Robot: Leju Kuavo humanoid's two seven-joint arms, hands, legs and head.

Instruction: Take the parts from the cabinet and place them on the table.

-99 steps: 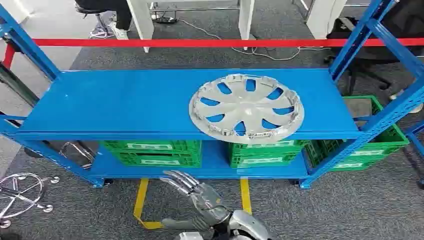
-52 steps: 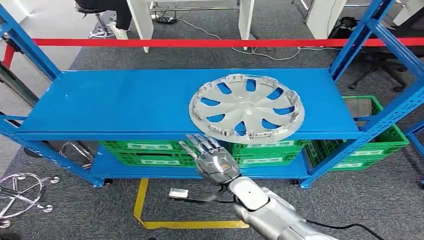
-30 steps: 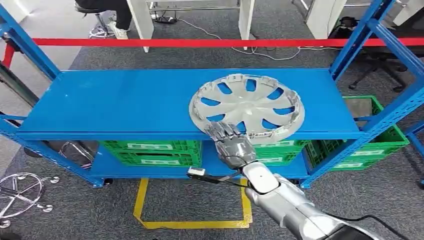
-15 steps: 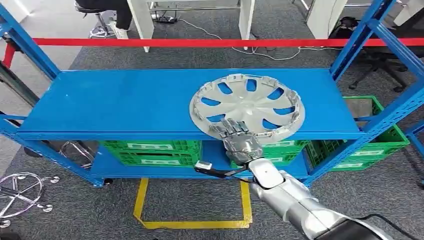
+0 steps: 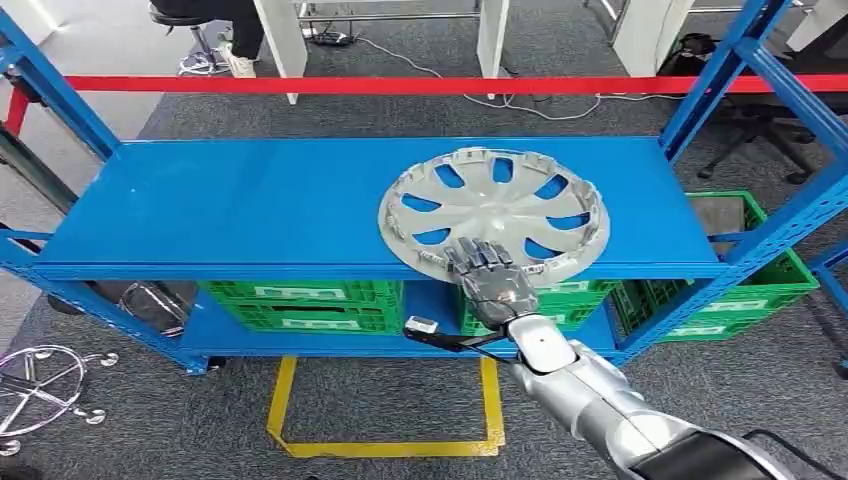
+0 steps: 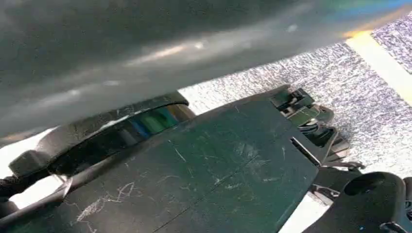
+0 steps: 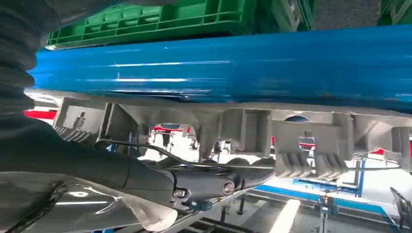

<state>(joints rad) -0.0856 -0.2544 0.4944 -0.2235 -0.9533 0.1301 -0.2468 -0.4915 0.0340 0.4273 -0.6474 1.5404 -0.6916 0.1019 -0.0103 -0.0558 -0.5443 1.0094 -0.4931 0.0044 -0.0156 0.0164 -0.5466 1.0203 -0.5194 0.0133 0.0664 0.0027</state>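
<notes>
Shelf [image 5: 250,205]: blue, upper level, green crates [image 5: 305,304] below.
Hubcap [image 5: 493,213]: right of centre, overhanging near edge.
Right hand [image 5: 488,275]: fingers over hubcap's near rim; grip cannot be told.

Green crates [image 5: 305,304] on lower shelf; red tape [image 5: 400,85] behind; yellow floor marking [image 5: 283,400]

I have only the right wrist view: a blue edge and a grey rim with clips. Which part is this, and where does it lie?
Observer: A silver wheel cover, flat on the top blue shelf, right of the middle, its near rim past the front edge.
Operator: Where is my right hand on it?
Observer: The right hand is at the near rim, its fingers lying on top of the rim.
</notes>
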